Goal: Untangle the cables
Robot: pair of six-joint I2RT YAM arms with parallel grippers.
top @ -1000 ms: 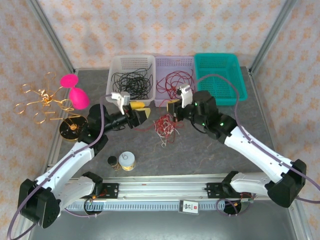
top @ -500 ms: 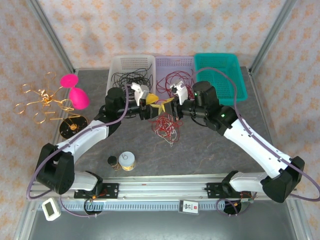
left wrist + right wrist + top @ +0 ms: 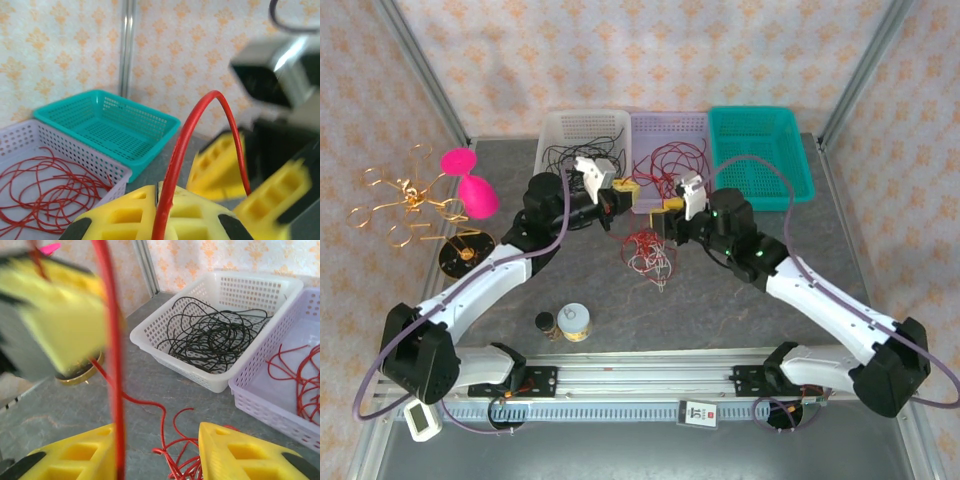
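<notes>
"While the tangled bundle (image 3: 648, 250) of red and off-white cables sits on the table just in front of the lavender basket (image 3: 670, 117), would you call this job half done?"

"Further along than that, I'd guess. Red cables (image 3: 672, 160) lie loose inside the lavender basket, and black cables (image 3: 582, 160) fill the white basket (image 3: 548, 125) on its left. The teal basket (image 3: 760, 150) on its right has no cable in it that I can see."

"So what's left?"

"Off-white and some red, knotted together in that bundle. Look at the left gripper (image 3: 623, 190), at the lavender basket's front left corner. Its fingers are clamped on a red cable (image 3: 175, 160), which arches up out of them."

"And the right gripper (image 3: 669, 215)?"

"Just in front of the lavender basket, above the bundle. Its fingers stand apart, and a red strand runs past one of them without being pinched."

"So one strand is in hand."

"That's my reading. It wants lifting clear and dropping into the lavender basket, then the rest needs picking apart."
</notes>
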